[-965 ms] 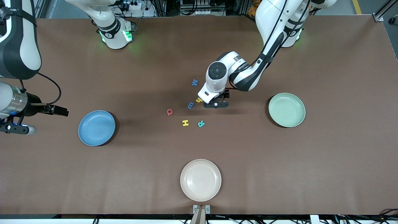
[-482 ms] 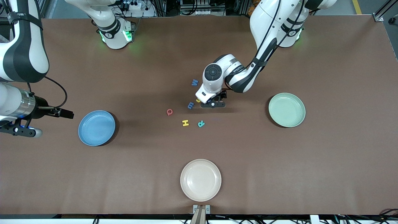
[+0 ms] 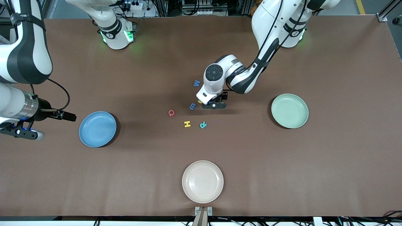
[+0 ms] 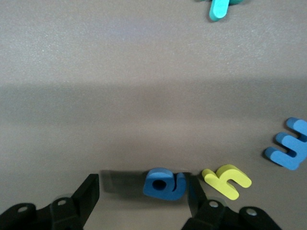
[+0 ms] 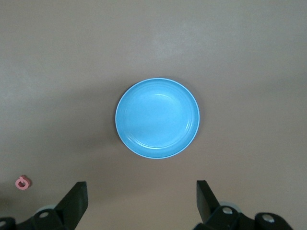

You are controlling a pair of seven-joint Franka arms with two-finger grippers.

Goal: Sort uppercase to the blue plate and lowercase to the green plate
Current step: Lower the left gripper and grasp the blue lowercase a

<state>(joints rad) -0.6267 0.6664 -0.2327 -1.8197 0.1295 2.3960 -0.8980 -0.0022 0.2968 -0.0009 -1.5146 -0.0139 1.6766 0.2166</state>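
The right gripper (image 3: 70,116), fingers spread wide and empty, hung beside the round sky-blue plate (image 3: 97,129), while the left gripper (image 4: 144,194) stood at the table, its parted fingers (image 4: 88,191) around a small blue foam lowercase letter (image 4: 164,183), well apart from the mint-green plate (image 3: 289,110).

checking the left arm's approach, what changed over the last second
The left claw shifted slightly toward the right arm's end of the table, covering more of the yellow h, and now straddles the small blue letter on the table, one finger close beside it. The right claw drifted toward the blue plate. The plates and the other letters stayed put.
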